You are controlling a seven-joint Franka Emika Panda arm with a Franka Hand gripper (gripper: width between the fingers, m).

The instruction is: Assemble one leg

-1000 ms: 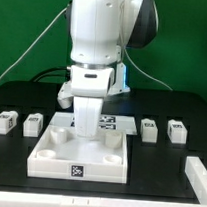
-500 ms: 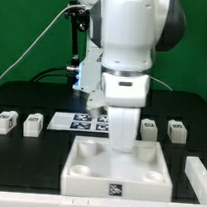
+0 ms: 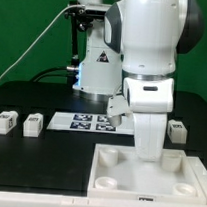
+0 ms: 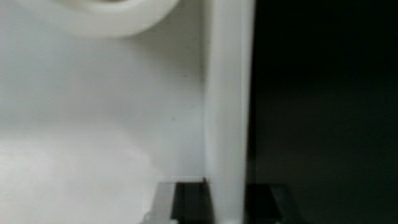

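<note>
**Claw clamped on the panel's wall, legs loose on the counter**

We see the arm (image 3: 151,45) reaching down onto the white square panel (image 3: 122,163). The panel lies flat on the black counter (image 3: 28,156) at the exterior view's five o'clock.

In the wrist view the claw (image 4: 228,203) grips the panel's upright side wall. Its dark fingers (image 4: 178,205) stand one on each side of that wall, tight against it. A round corner socket (image 4: 116,12) shows farther along the panel.

The legs we can see all rest on the counter. The first leg (image 3: 2,121) and the second leg (image 3: 33,124) sit side by side, slightly apart, at the exterior view's nine o'clock, well clear of the panel. The third leg (image 3: 177,128) sits at three o'clock, just beyond the panel's far edge. The marker board (image 3: 82,121) lies between the second and third legs, at the panel's eleven o'clock.
</note>
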